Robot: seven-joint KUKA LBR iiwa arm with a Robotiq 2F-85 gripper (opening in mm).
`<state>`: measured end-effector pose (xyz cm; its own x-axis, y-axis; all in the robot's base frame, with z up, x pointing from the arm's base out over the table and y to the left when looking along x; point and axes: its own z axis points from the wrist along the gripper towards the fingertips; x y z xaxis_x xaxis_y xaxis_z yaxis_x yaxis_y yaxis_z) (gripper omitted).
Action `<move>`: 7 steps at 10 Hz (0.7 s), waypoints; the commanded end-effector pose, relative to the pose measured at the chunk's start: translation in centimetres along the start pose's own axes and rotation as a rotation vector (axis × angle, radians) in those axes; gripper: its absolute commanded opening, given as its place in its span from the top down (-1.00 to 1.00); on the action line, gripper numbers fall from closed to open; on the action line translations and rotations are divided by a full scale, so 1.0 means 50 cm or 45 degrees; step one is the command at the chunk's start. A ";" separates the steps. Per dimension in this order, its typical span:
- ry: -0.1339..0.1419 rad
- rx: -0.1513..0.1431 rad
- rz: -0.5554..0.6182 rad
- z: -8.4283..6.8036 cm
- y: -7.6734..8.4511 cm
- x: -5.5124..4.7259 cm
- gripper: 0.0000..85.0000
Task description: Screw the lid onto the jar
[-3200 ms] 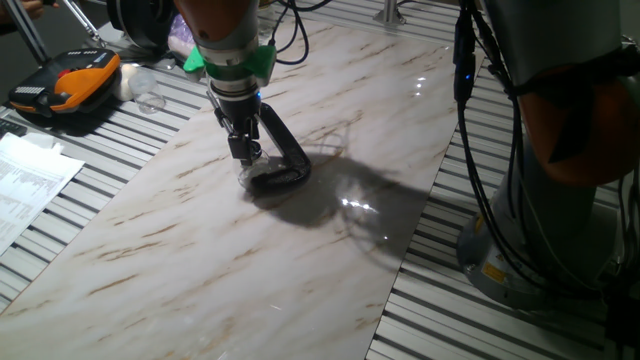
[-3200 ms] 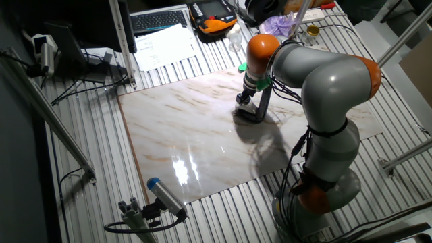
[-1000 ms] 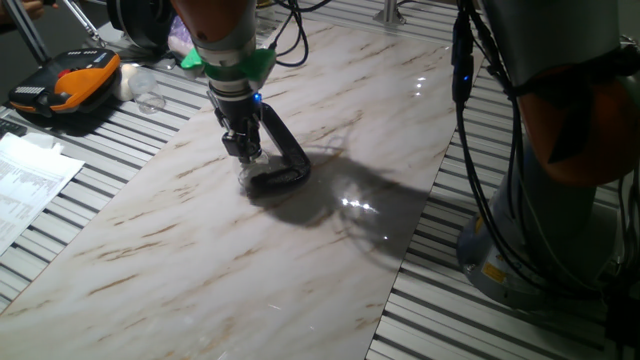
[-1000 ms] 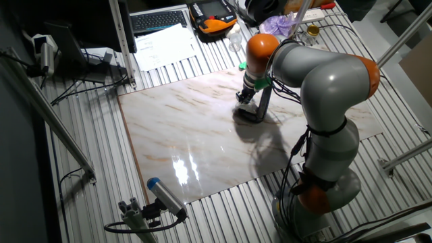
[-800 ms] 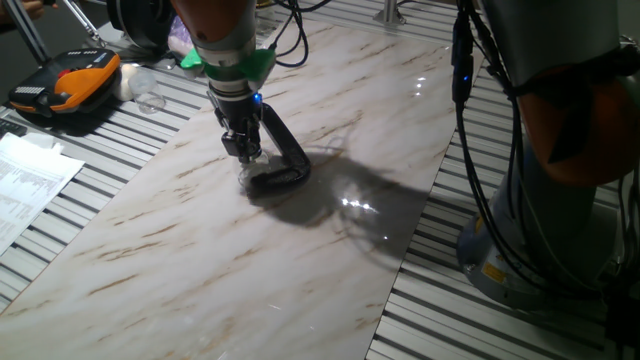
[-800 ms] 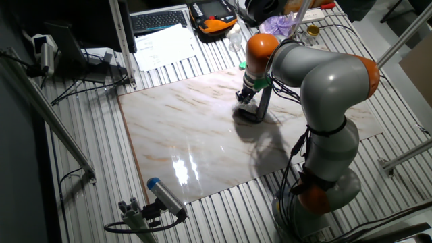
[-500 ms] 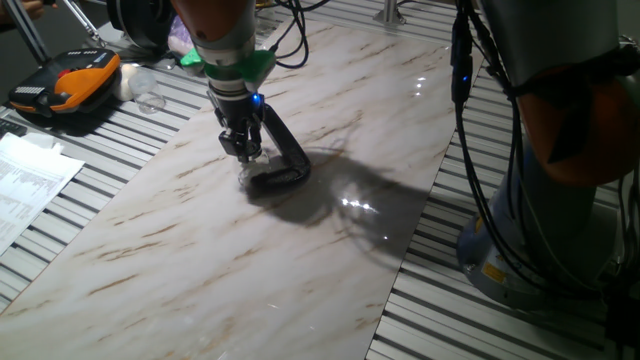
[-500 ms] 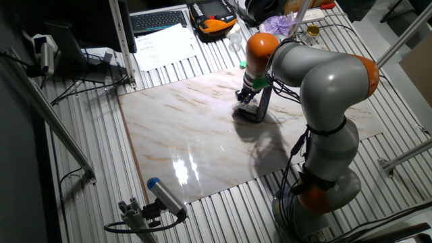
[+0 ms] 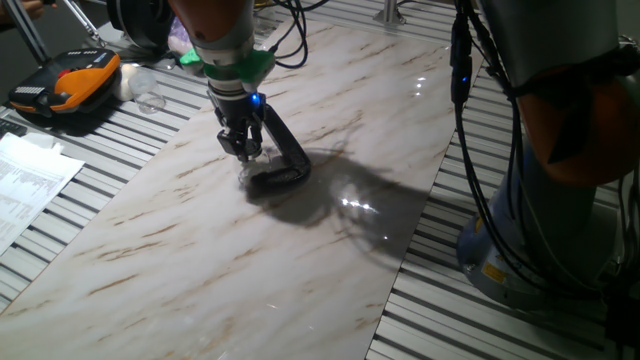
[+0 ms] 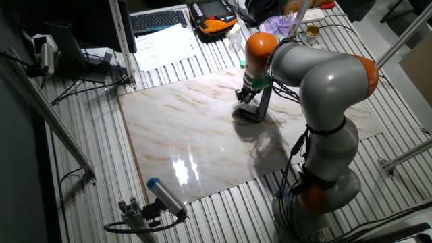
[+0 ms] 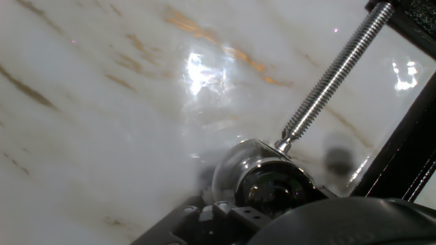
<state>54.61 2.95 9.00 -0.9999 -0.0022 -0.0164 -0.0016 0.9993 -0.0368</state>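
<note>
Gripper [image 9: 243,153] poised directly above the jar [image 9: 247,176], which stands on the marble slab [image 9: 300,250], held in the black C-clamp [image 9: 283,160]. In the hand view the clamp's threaded screw [image 11: 335,78] presses against the jar's glass side. Whether the fingers are apart or closed cannot be told; the lid is not discernible.

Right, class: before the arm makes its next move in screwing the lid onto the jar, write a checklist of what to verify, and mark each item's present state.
1. Tip of the threaded steel screw of the black C-clamp sits against the small clear glass jar: ok.
2. Two-finger gripper positioned over the jar: ok.
3. Small silvery metal lid located: cannot tell; no view shows it plainly.
4. Gripper open or shut: cannot tell.
</note>
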 end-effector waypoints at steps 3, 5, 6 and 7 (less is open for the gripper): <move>0.005 0.003 0.053 0.001 0.002 0.000 -0.20; 0.013 -0.010 0.113 0.004 0.005 0.000 -0.20; 0.017 -0.014 0.146 0.004 0.005 -0.001 -0.20; 0.020 -0.016 0.171 0.004 0.005 -0.001 -0.20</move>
<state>54.67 3.22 8.82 -0.9905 0.1372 -0.0066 0.1373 0.9902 -0.0252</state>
